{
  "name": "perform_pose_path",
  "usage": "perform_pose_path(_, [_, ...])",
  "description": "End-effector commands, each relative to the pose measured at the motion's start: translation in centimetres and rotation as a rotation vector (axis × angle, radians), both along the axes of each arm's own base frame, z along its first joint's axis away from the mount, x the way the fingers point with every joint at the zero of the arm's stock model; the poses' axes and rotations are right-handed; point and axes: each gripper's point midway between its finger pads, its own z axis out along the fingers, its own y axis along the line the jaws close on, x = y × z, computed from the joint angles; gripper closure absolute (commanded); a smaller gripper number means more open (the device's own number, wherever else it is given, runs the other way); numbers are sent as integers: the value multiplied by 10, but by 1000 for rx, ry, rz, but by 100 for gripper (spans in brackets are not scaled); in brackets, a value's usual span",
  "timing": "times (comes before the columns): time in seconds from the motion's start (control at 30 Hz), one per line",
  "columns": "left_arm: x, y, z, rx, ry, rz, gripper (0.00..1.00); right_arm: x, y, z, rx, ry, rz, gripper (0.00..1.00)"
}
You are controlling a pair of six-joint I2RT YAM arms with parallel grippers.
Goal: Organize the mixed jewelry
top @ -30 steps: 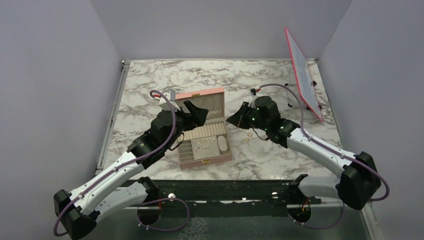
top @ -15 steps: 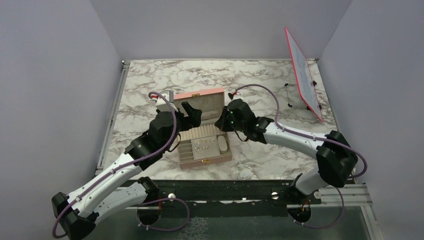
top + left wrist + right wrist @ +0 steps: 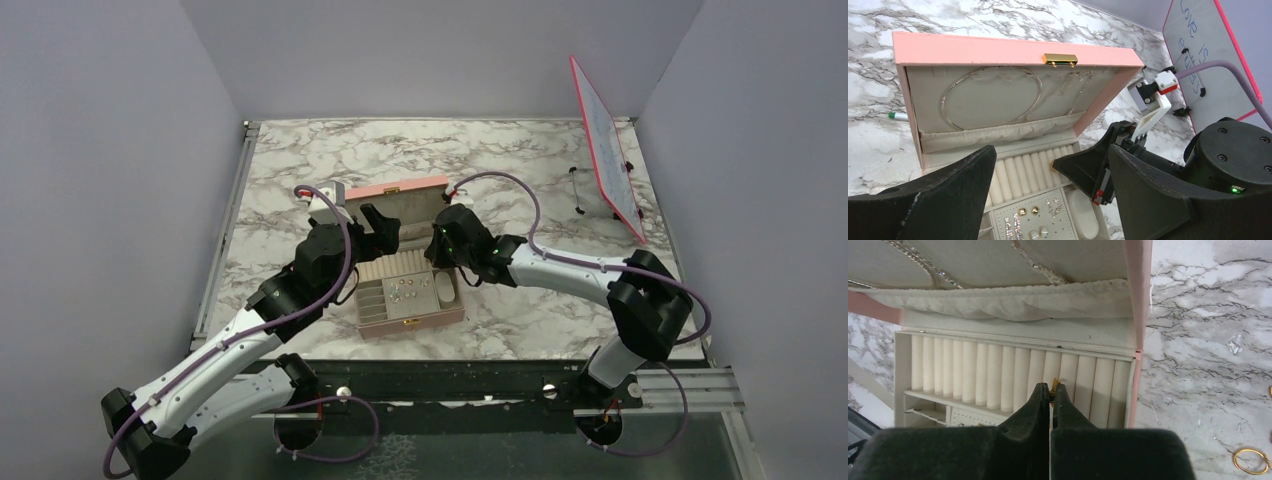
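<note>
Pinching a tiny gold ring (image 3: pixel 1054 384) by its band in the clamped right gripper (image 3: pixel 1050 388); likely light, stiff, slippery.

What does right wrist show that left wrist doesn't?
Right wrist only: a loose gold ring on the marble, plus a clear view of the tiny gold piece pinched in the right claw. Left wrist only: the lid's gold clasp, earrings in the front compartment, the whiteboard. Both: the open pink box, its ring rolls, chains in the lid, the right claw over the rolls.

Left claw (image 3: pixel 1050 148) spread, right claw (image 3: pixel 1050 388) pinched tight
</note>
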Motion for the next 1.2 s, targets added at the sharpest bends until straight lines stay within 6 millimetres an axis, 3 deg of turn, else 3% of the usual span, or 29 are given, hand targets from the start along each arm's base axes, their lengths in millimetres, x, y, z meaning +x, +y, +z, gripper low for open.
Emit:
perform_pose_path(0.0, [1,7,13,0,-27,28,16,7,-3,-3,-54,-26,-29,99])
perform_pose_path(0.63, [3,4,10,-1,-15,23,16,4,-8,-46,-151,19,-34,98])
perform_pose_path(0.73, [3,2,10,-3,-13,19,16,4,-9,-38,-130,12,-43,89])
perform_pose_path(0.87, [3,1,11,-10,-11,13,16,7,-9,-11,-80,-32,-61,74])
perform_pose_path(1.03, [3,-2,13,-20,-6,4,16,10,-10,19,-35,-79,-73,68])
perform_pose_path(1.17, [2,-4,14,-31,-5,0,16,8,-12,30,-16,-93,-73,67])
